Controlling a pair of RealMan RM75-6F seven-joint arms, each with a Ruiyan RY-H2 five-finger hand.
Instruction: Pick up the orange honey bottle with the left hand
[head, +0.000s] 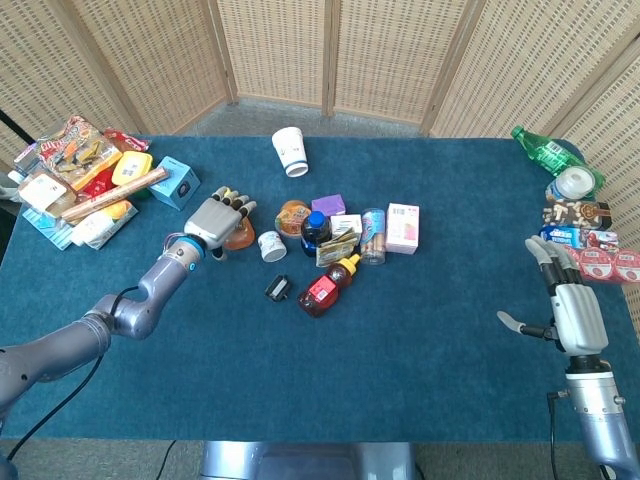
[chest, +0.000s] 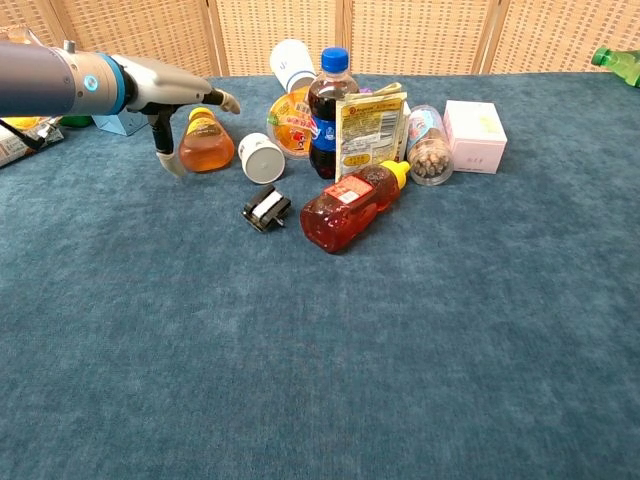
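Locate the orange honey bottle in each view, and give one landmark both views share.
Head view: honey bottle lies left of centre, mostly covered by the left robot hand.
Chest view: honey bottle at upper left, under that hand.
Shared landmark: the small white cup just right of it.
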